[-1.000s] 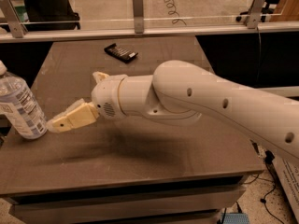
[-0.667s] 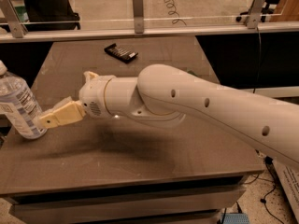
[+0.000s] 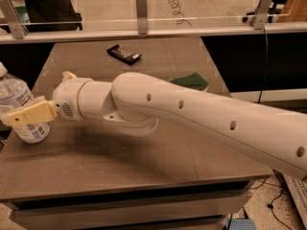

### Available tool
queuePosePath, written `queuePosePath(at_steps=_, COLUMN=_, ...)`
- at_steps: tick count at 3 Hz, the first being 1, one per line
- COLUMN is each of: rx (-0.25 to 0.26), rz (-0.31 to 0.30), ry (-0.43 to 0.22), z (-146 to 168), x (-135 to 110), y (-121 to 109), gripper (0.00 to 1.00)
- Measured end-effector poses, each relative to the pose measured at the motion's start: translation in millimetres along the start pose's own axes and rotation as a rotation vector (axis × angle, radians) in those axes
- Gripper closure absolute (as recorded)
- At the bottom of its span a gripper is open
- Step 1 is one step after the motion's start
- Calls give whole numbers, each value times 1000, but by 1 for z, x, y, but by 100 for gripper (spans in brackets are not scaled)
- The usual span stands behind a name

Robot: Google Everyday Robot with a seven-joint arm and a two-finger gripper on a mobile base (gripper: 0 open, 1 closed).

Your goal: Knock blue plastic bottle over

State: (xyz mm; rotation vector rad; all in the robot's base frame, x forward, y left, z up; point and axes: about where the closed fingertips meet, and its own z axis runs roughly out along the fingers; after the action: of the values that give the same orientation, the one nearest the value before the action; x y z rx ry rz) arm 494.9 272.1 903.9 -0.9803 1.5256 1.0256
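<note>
The blue plastic bottle [image 3: 19, 110] is a clear ribbed water bottle with a white cap and a white-and-blue label. It stands at the table's left edge, leaning left. My gripper [image 3: 21, 115] reaches left across the table on the white arm [image 3: 192, 114], and its tan fingers [image 3: 29, 113] lie against the front of the bottle's middle.
A black remote-like object [image 3: 123, 54] lies at the back of the brown table [image 3: 144, 162]. A green sponge [image 3: 191, 82] lies behind my arm at mid right. A glass barrier with metal posts [image 3: 141, 5] runs along the table's far edge.
My gripper has moved left across the table until its fingers reached the bottle. The bottle is still at the left edge and leans as before.
</note>
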Motion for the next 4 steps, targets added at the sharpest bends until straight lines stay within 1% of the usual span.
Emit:
queuePosePath(at_steps=1, rx=-25, rz=23, ry=-44, z=21, x=-10, y=16, gripper=0)
queuePosePath(at_steps=2, rx=-48, rz=40, ry=-65, z=31, x=-12, y=33, gripper=18)
queuePosePath(at_steps=3, rx=-55, rz=55, ry=-71, z=30, x=-11, y=43, gripper=42)
queuePosePath(at_steps=4, rx=-63, rz=65, ry=-51, z=21, x=-12, y=47, gripper=65)
